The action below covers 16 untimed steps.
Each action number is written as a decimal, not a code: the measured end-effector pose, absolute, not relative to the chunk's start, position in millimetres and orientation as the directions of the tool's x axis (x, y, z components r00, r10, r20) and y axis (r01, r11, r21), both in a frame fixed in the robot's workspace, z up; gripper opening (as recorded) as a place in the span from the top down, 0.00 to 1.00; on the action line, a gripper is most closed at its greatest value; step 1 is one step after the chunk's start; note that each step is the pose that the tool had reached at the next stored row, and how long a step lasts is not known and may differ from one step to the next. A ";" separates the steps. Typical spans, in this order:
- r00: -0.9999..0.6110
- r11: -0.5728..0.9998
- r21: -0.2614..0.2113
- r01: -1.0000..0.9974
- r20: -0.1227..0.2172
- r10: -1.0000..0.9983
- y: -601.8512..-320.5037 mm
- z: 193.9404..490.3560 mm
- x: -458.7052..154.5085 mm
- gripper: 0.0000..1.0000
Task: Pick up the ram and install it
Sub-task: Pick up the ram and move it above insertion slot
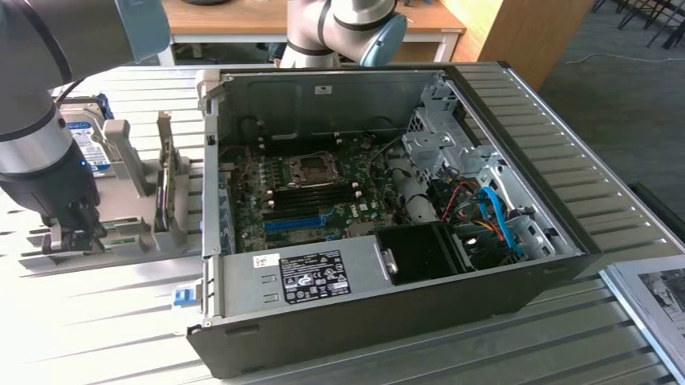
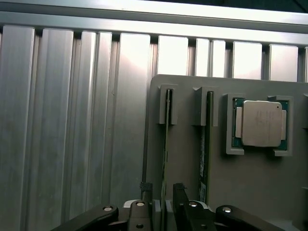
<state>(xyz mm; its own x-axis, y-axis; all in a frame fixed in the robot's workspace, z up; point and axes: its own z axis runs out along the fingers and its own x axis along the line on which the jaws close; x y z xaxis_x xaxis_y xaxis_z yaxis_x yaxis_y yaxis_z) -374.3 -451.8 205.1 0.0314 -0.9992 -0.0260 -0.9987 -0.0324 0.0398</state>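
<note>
A: Where's the ram [image 2: 166, 144]?
B: Standing on edge in the slot nearest the edge of the gray holder [image 2: 187, 163], between the spread jaws of the gripper [image 2: 161, 191].
A: Best approach?
B: I'd keep it centred and pinch its flat faces evenly, clear of the neighbouring stick [image 2: 204, 144].

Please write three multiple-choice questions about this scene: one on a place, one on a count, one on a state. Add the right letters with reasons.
1. Where is the end effector? A) over the motherboard B) at the grey holder beside the computer case C) above the power supply
2. How many ram sticks stand in the holder? A) one B) two C) four
3. How is the end effector? A) open around one ram stick B) shut on the processor C) shut, empty

1 B: it hangs at the holder. 2 B: two green boards fill two slots. 3 A: fingers apart, stick between.
</note>
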 end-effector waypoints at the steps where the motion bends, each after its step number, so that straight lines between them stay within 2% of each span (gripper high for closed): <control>1: 0.031 -0.032 0.040 -0.999 -0.026 -0.999 -451.8 205.0 -373.3 0.69; 16: 0.031 -0.032 0.040 -0.999 -0.026 -0.999 -450.5 204.9 -372.1 0.69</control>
<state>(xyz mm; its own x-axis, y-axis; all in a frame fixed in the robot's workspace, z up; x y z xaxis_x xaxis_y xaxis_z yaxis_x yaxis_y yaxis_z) -372.1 -450.5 204.9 0.0313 -0.9992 -0.0260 -0.9987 -0.0324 0.0398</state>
